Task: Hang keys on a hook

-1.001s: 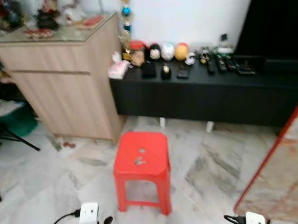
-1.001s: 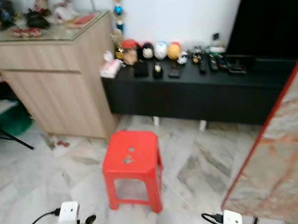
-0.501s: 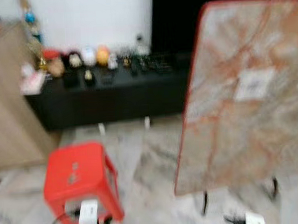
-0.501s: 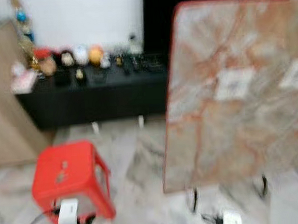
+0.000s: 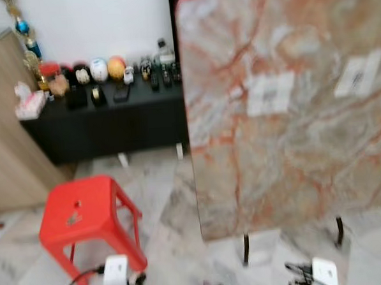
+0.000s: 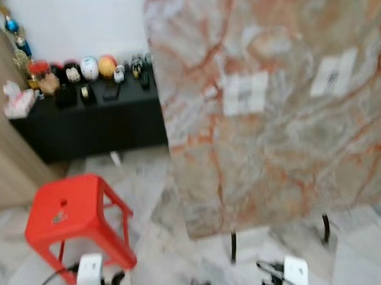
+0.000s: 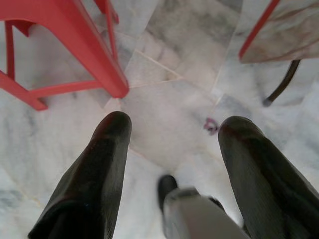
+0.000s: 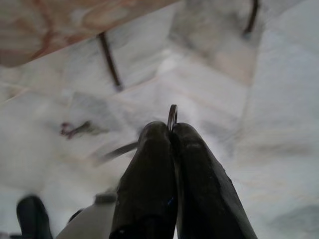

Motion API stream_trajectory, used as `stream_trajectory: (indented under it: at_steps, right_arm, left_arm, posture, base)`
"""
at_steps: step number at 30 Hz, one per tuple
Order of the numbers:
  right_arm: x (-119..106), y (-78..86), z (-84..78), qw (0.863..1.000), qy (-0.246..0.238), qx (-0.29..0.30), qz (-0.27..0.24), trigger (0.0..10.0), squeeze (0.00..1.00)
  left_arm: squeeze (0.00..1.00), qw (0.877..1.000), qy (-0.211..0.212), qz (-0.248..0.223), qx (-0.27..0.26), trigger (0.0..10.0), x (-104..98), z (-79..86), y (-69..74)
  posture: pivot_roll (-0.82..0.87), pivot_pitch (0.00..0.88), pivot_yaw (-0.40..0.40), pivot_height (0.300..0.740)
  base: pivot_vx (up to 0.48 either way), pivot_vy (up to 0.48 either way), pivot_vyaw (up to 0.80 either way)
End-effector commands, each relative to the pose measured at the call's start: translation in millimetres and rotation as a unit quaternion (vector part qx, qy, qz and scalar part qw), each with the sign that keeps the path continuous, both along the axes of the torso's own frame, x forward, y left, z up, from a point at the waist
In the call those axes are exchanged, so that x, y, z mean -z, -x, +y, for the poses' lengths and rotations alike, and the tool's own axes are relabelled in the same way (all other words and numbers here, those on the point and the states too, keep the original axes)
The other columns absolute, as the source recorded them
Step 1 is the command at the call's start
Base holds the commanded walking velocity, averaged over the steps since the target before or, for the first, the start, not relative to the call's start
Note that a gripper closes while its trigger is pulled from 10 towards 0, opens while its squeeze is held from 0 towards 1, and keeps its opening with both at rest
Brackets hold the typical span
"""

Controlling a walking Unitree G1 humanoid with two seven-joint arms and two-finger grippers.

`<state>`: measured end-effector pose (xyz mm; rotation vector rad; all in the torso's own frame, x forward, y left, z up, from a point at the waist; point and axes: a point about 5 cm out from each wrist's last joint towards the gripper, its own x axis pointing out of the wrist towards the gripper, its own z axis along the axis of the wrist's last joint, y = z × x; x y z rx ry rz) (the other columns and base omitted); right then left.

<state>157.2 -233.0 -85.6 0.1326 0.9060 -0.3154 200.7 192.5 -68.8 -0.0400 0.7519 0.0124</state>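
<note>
A big marble-patterned tabletop [image 5: 284, 105], red-edged, stands tilted up on thin dark legs and takes up most of the head views. Left of it runs a low black cabinet [image 5: 106, 124] carrying small ornaments [image 5: 99, 69]. A red stool [image 5: 82, 215] stands on the pale marble floor [image 7: 164, 119]. The left gripper [image 7: 172, 149] hangs low near the stool, jaws apart and holding nothing. The right gripper [image 8: 172, 149] has its jaws closed on a key ring [image 8: 172, 115] above the floor.

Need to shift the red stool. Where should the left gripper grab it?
Probably the thin rail between two legs, coming in low from the robot's side: the red stool stands upright, and the open left gripper could close around that slim bar.
</note>
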Motion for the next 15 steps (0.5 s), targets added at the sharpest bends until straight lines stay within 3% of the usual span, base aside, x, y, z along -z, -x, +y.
stream_trajectory:
  at_steps: [1, 8, 15]
  right_arm:
    - [-3, -12.4, 9.2, 1.0, -0.002, -0.009, -0.018, 10.0, 0.0]
    - [-8, -26.6, 18.0, 0.999, -0.004, -0.011, -0.034, 10.0, 0.0]
    - [-15, -37.4, 14.8, 0.998, -0.007, 0.007, -0.057, 10.0, 0.0]
  left_arm:
    - [0.0, 1.0, -0.012, 0.01, -0.002, 10.0, 1, 7.7, 2.7]
    - [0.0, 1.0, -0.011, 0.011, -0.002, 10.0, 1, 7.5, 3.3]
    - [0.0, 1.0, -0.011, 0.011, -0.003, 10.0, 1, 7.2, 3.0]
  posture:
    - [0.01, 0.007, 0.009, 0.74]
    - [0.01, 0.008, 0.009, 0.74]
    - [0.01, 0.006, 0.008, 0.74]
  base:
    - [0.0, -0.274, 0.65]
    - [0.0, -0.275, 0.76]
    - [0.0, -0.274, 0.0]
